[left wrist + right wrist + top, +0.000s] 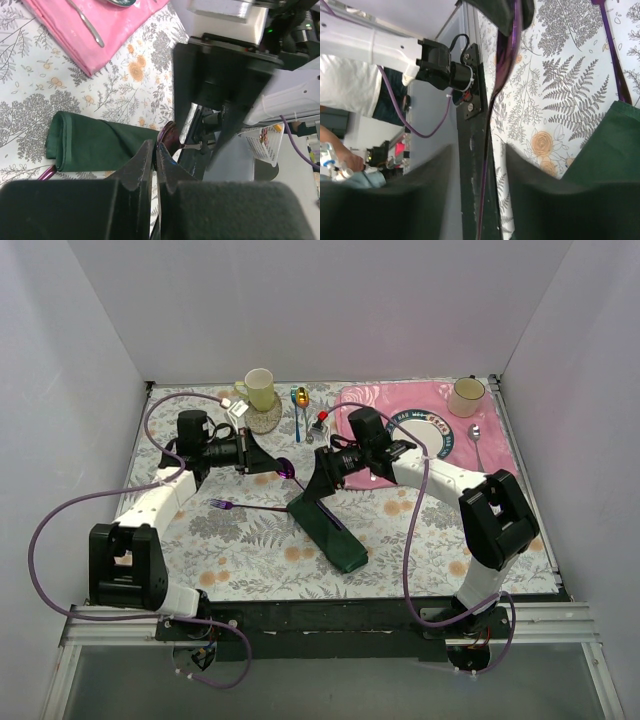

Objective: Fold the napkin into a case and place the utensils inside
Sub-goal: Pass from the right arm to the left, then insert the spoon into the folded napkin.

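**Spoon passes to the left arm above the case**

Nearest the tabletop's near edge lies the case (330,532). It is flat and narrow, and its long axis runs from near-right to far-left. Which end is open cannot be told. The fork (238,506) lies just beside the case's far end, roughly parallel to the near edge, tines to the left.

Above that far end, mid-table, the spoon (506,60) is off the cloth. The left gripper (156,155) is clamped tight on its bowl end. The right gripper (480,170) has its fingers apart on either side of the handle, gripping nothing. The spoon's long axis runs from far-left to near-right, bowl left and handle toward the right arm.

The step looks like a handover before insertion. The right arm should back straight off along the handle without knocking it. The left grip is small and on slick metal, so it should move slowly to keep the handle in line with the case.

The placemat (390,400) lies at the far right corner.
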{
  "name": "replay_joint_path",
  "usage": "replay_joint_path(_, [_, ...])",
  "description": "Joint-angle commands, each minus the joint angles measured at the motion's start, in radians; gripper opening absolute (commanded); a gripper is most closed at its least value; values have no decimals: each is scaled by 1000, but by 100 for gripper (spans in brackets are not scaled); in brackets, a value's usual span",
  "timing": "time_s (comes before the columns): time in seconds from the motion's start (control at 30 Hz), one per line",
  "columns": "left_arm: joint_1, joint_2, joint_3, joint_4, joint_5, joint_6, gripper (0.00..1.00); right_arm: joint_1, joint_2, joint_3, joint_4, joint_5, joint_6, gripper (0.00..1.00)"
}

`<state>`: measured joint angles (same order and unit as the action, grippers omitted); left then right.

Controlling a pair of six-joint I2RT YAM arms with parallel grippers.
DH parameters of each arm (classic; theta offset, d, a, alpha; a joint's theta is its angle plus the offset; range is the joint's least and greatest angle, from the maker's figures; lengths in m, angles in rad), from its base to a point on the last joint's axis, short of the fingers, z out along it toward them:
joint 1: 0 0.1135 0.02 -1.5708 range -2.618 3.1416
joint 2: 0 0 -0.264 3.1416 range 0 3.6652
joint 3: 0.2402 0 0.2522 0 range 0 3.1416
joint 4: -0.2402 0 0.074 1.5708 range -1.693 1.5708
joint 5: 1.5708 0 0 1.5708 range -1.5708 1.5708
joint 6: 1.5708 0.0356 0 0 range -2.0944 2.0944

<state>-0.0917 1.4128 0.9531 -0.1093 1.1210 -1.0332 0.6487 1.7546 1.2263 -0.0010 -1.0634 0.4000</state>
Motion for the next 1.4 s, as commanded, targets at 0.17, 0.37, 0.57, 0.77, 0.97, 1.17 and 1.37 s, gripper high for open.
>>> replay_joint_path(0.17, [29,101,18,-156,-76,165,0,-104,-150,-45,-330,190,-389,85])
replay_joint_path(0.37, [40,187,30,-142,-131,177,0,-118,-280,-198,-461,230,-627,45])
replay_joint_path(0.57, [46,258,68,-156,-155,222,0,-35,-397,-339,-449,315,-831,25])
replay_joint_path(0.77, [52,301,108,-177,-170,258,0,94,-394,-430,-364,492,-926,23])
replay_joint_path(0.97, [66,316,121,-214,-176,297,0,163,-324,-456,-291,582,-931,23])
replay_joint_path(1.17, [63,340,116,-202,-158,280,0,218,-258,-468,-264,643,-937,23])
replay_joint_path(1.37, [12,350,104,-184,-162,266,0,241,-250,-496,-237,664,-952,22])
